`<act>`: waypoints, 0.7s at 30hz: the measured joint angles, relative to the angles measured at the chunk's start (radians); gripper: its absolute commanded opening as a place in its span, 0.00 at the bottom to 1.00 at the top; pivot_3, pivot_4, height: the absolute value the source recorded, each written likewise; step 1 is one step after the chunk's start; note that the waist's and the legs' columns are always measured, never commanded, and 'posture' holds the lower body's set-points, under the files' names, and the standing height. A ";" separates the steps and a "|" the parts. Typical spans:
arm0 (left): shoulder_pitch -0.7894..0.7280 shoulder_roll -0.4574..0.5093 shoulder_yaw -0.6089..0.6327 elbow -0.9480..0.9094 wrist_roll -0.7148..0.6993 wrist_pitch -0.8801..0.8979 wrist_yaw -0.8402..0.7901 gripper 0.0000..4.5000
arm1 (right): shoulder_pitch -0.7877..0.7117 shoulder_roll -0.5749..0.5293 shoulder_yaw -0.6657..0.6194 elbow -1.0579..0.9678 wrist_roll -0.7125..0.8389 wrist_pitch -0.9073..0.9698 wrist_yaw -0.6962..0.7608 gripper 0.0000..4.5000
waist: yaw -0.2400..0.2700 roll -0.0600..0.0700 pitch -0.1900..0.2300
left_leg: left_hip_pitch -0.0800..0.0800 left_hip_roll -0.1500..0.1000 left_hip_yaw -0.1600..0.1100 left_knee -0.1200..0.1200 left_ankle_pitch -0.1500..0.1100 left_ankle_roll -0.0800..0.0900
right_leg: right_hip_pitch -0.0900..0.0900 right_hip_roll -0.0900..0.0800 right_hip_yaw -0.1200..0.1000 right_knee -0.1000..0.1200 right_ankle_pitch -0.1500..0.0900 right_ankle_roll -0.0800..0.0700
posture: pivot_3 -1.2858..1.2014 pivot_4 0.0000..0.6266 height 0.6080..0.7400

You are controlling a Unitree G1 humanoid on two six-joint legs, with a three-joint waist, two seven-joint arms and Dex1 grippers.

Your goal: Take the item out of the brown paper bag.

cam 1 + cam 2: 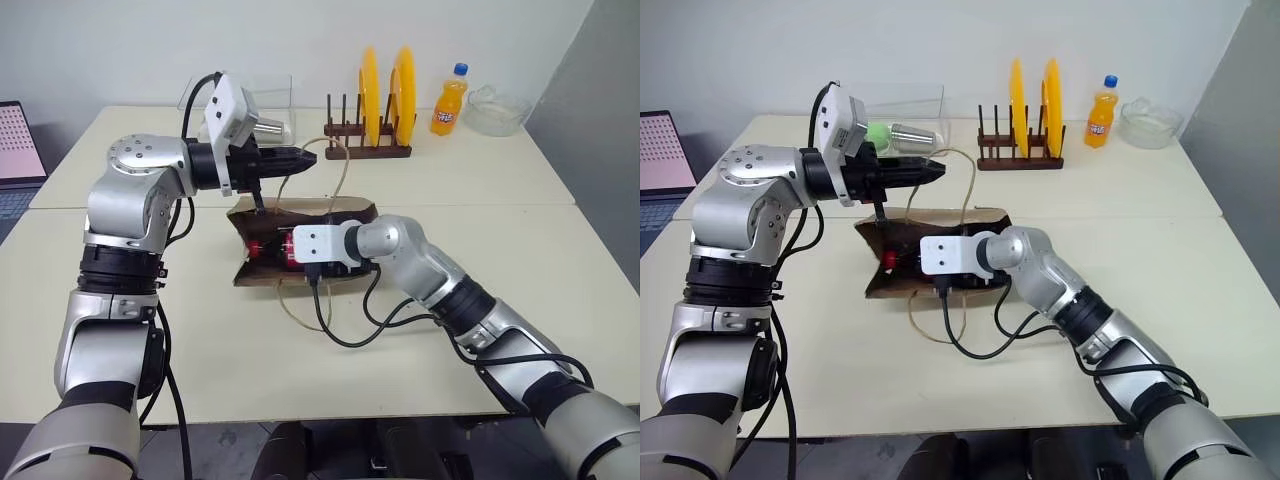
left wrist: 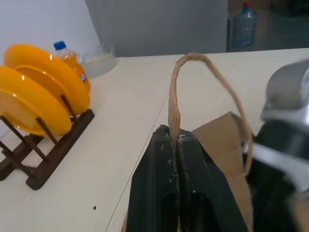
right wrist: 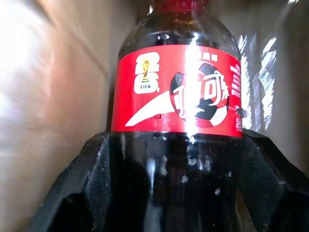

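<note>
Here the brown paper bag [image 1: 300,245] stands upright near the middle of the table [image 1: 480,180], its mouth facing up. The left gripper [image 2: 175,140] has its two black fingers pressed together on one thin loop handle [image 2: 203,60], lifting it up and toward twelve o'clock; judging by the pose, that pull keeps the mouth open and steadies the bag. The right gripper [image 3: 178,145] is reached deep inside the bag, its fingers spread around a dark cola bottle with a red label [image 3: 176,96], one finger on each side of the body, closed on it. That bottle is the item to remove, and it sits within the paper walls, its red just visible through the mouth [image 1: 890,258]. The second handle [image 1: 295,305] trails loose on the tabletop at six o'clock. At one o'clock from the bag stand a wooden rack with yellow plates [image 1: 385,95] and an orange soda bottle [image 1: 449,100].
</note>
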 measured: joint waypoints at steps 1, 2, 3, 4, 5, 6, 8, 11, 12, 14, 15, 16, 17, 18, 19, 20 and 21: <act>-0.001 0.000 0.000 0.008 0.008 -0.007 0.000 0.00 | 0.000 -0.003 -0.011 -0.029 0.015 -0.001 0.018 0.70 | 0.000 0.000 0.000 | 0.000 0.000 0.000 0.000 0.000 0.000 | 0.000 0.000 0.000 0.000 0.000 0.000 | 0.52 0.24 1.00; -0.001 -0.001 -0.001 0.017 0.013 -0.016 0.000 0.00 | 0.000 -0.010 -0.020 -0.053 0.037 -0.006 0.037 0.70 | 0.000 0.000 0.000 | 0.000 0.000 0.000 0.000 0.000 0.000 | 0.000 0.000 0.000 0.000 0.000 0.000 | 0.52 0.24 1.00; -0.001 -0.001 -0.001 0.028 0.017 -0.021 0.000 0.00 | 0.001 -0.019 -0.026 -0.076 0.060 -0.019 0.060 0.70 | 0.001 0.000 0.000 | 0.000 0.000 0.000 0.000 0.000 0.000 | 0.000 0.000 0.000 0.000 0.000 0.000 | 0.52 0.24 1.00; -0.001 -0.001 -0.001 0.034 0.024 -0.026 0.000 0.00 | 0.006 -0.027 -0.036 -0.094 0.088 -0.036 0.085 0.70 | 0.001 0.000 0.000 | 0.000 0.000 0.000 0.000 0.000 0.000 | 0.000 0.000 0.000 0.000 0.000 0.000 | 0.52 0.24 1.00; -0.001 -0.001 -0.001 0.042 0.031 -0.037 0.000 0.00 | 0.013 -0.030 -0.047 -0.111 0.121 -0.049 0.108 0.70 | 0.000 0.000 0.000 | 0.000 0.000 0.000 0.000 0.000 0.000 | 0.000 0.000 0.000 0.000 0.000 0.000 | 0.52 0.24 1.00; -0.003 -0.002 -0.001 0.052 0.035 -0.042 0.000 0.00 | 0.022 -0.030 -0.059 -0.127 0.149 -0.053 0.124 0.70 | 0.001 0.000 0.000 | 0.000 0.000 0.000 0.000 0.000 0.000 | 0.000 0.000 0.000 0.000 0.000 0.000 | 0.52 0.24 1.00; -0.006 -0.006 -0.001 0.065 0.043 -0.047 0.000 0.00 | 0.033 -0.027 -0.073 -0.147 0.203 -0.053 0.154 0.70 | 0.001 0.000 0.000 | 0.000 0.000 0.000 0.000 0.000 0.000 | 0.000 0.000 -0.001 0.000 0.000 0.000 | 0.52 0.24 1.00; -0.014 -0.015 -0.001 0.074 0.052 -0.060 0.000 0.00 | 0.038 -0.026 -0.107 -0.174 0.282 -0.039 0.193 0.70 | 0.001 0.000 0.000 | 0.000 0.000 0.000 0.000 0.000 0.000 | 0.000 0.000 -0.001 0.000 0.000 0.000 | 0.52 0.24 1.00; -0.017 -0.016 -0.001 0.074 0.054 -0.062 0.000 0.00 | 0.038 -0.030 -0.123 -0.184 0.310 -0.021 0.203 0.70 | 0.001 0.000 0.000 | 0.000 0.000 0.000 0.000 0.000 0.000 | 0.000 0.000 -0.001 0.000 0.000 0.000 | 0.52 0.24 1.00; -0.017 -0.020 -0.001 0.078 0.058 -0.064 0.000 0.00 | 0.038 -0.036 -0.173 -0.211 0.384 0.041 0.214 0.70 | 0.002 0.000 0.000 | 0.000 0.000 0.000 0.000 0.000 0.000 | 0.000 0.000 -0.001 0.000 0.000 0.000 | 0.52 0.24 1.00; -0.017 -0.021 -0.001 0.082 0.061 -0.065 0.000 0.00 | 0.038 -0.038 -0.204 -0.227 0.419 0.075 0.214 0.70 | 0.002 0.000 0.000 | 0.000 0.000 0.000 0.000 0.000 0.000 | 0.000 0.000 -0.001 0.000 0.000 0.000 | 0.52 0.24 1.00; -0.017 -0.021 -0.001 0.087 0.063 -0.066 0.000 0.00 | 0.038 -0.039 -0.236 -0.245 0.454 0.109 0.211 0.70 | 0.002 0.000 0.000 | 0.000 0.000 0.000 0.000 0.000 0.000 | 0.000 0.000 -0.001 0.000 0.000 0.000 | 0.52 0.24 1.00; -0.017 -0.022 -0.001 0.092 0.067 -0.066 0.000 0.00 | 0.038 -0.041 -0.271 -0.263 0.490 0.143 0.204 0.70 | 0.002 0.000 0.000 | 0.000 0.000 -0.001 0.000 0.000 0.000 | 0.000 0.000 -0.001 0.000 0.000 0.000 | 0.52 0.24 1.00; -0.017 -0.023 -0.002 0.093 0.070 -0.066 0.000 0.00 | 0.037 -0.045 -0.299 -0.274 0.517 0.167 0.198 0.70 | 0.002 0.000 0.000 | 0.000 0.000 -0.001 0.000 0.000 0.000 | 0.000 0.000 -0.001 0.000 0.000 0.000 | 0.52 0.24 1.00; -0.017 -0.024 -0.002 0.093 0.072 -0.066 0.000 0.00 | 0.035 -0.052 -0.329 -0.283 0.547 0.197 0.188 0.70 | 0.002 0.000 0.000 | 0.000 0.000 -0.001 0.000 0.000 0.000 | 0.000 0.000 -0.001 0.000 0.000 0.000 | 0.52 0.24 1.00; -0.017 -0.026 -0.002 0.093 0.074 -0.066 0.000 0.00 | 0.031 -0.063 -0.361 -0.286 0.570 0.223 0.177 0.70 | 0.003 0.000 0.000 | 0.000 0.000 0.000 0.000 0.000 0.000 | 0.000 0.000 -0.001 0.000 0.000 0.000 | 0.52 0.24 1.00; -0.017 -0.028 -0.002 0.093 0.075 -0.067 0.000 0.00 | 0.029 -0.082 -0.387 -0.288 0.588 0.239 0.168 0.70 | 0.003 0.000 0.000 | 0.000 0.000 0.000 0.000 0.000 0.001 | 0.001 -0.001 -0.001 0.000 0.000 0.000 | 0.52 0.24 1.00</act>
